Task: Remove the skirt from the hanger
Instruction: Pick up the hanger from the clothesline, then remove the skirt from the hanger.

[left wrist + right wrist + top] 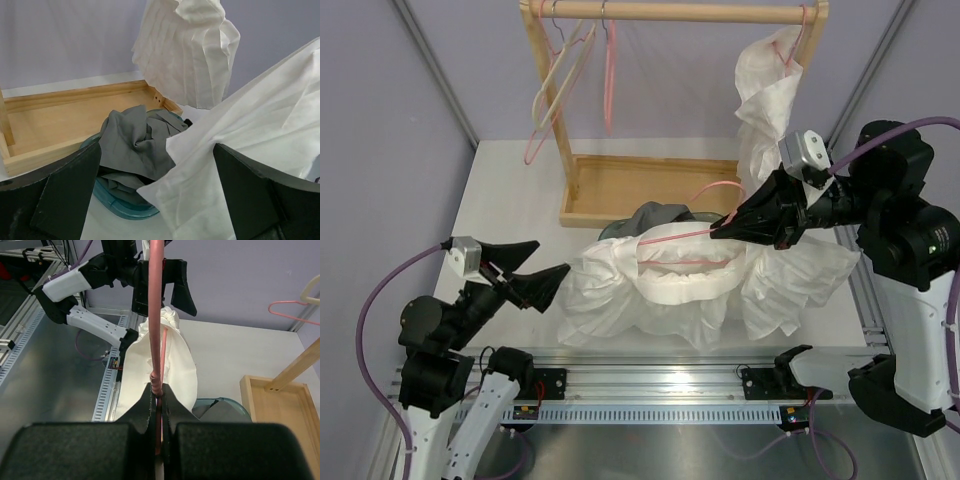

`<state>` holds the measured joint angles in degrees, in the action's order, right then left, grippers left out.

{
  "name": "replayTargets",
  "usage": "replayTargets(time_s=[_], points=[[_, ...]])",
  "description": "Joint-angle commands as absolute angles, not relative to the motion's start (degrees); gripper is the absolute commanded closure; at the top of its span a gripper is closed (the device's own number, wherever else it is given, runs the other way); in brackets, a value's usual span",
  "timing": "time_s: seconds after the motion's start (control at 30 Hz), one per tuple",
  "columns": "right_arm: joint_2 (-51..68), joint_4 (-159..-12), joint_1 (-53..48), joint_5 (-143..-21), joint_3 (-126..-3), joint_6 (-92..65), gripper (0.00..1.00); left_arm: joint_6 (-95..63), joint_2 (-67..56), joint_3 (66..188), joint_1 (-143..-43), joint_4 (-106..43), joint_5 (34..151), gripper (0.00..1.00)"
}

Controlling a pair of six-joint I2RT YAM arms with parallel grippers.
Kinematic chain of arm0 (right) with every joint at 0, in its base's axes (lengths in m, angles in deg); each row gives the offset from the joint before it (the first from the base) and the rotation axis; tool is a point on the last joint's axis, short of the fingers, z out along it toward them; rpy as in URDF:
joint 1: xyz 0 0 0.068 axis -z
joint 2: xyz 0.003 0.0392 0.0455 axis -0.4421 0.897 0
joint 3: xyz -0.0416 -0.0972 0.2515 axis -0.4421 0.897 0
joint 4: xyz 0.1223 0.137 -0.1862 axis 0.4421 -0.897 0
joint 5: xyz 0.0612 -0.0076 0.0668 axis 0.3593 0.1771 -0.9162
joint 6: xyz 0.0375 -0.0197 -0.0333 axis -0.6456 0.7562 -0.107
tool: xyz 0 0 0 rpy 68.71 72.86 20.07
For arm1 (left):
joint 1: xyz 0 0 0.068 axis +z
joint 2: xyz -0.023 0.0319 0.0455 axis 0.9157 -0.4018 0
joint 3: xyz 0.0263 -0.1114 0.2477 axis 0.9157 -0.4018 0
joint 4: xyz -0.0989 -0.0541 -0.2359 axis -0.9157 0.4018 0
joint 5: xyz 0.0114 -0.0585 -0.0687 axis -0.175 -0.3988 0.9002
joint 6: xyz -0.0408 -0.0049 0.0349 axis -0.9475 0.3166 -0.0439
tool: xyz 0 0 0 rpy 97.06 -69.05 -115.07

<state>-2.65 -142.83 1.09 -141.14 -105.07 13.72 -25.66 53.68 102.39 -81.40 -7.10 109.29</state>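
A white pleated skirt (660, 290) hangs in the air above the table, still threaded on a pink wire hanger (690, 232). My right gripper (720, 228) is shut on the hanger's wire (156, 315) and holds it just above the fabric (175, 365). A grey skirt (655, 217) sits crumpled in the teal tub (120, 207) behind the white one. My left gripper (552, 262) stands open at the white skirt's left edge. In the left wrist view a corner of the white cloth (250, 130) reaches between the wide-apart fingers, ungripped, in front of the grey fabric (132, 140).
A wooden rack with a top rail (670, 12) and a base tray (640, 185) stands behind the tub. Empty hangers (565, 80) dangle at its left. Another white garment (770, 90) hangs at its right. The metal rail (660, 385) runs along the near edge.
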Motion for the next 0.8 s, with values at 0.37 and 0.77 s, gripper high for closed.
replayTargets(time_s=[0.37, 0.77], points=[[12.2, -132.4, -13.8, -119.3, -108.4, 8.2, 1.00, -35.1, 50.1, 112.1, -81.3, -6.1, 104.9, 0.16], [23.9, -128.9, -22.3, -106.2, -114.4, 6.3, 1.00, -34.9, 40.9, 107.6, -81.3, 1.8, 91.7, 0.28]])
